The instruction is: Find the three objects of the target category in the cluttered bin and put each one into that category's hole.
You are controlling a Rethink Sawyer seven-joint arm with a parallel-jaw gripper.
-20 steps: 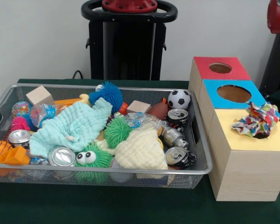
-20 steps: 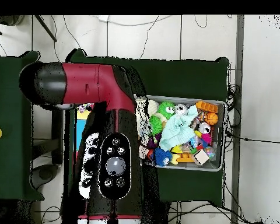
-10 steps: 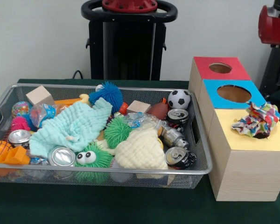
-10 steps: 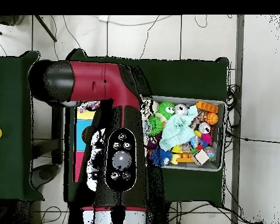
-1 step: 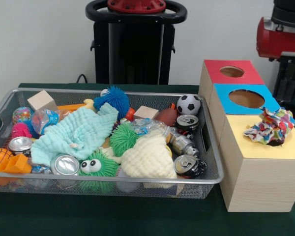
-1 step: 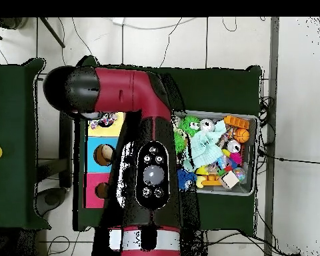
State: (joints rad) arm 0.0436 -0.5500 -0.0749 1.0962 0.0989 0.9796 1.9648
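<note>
On yellow box top, multicolour cloth over hole, arm overhead, pincer state unclear.

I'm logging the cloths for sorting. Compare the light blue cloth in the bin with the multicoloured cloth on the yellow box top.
The light blue cloth is plain, one pale colour; the multicoloured cloth is patterned in many colours. The light blue cloth lies spread over toys in the wire bin; the multicoloured cloth sits bunched up at the hole of the yellow box. The light blue one covers more area. Both are soft, crumpled fabric.
</note>
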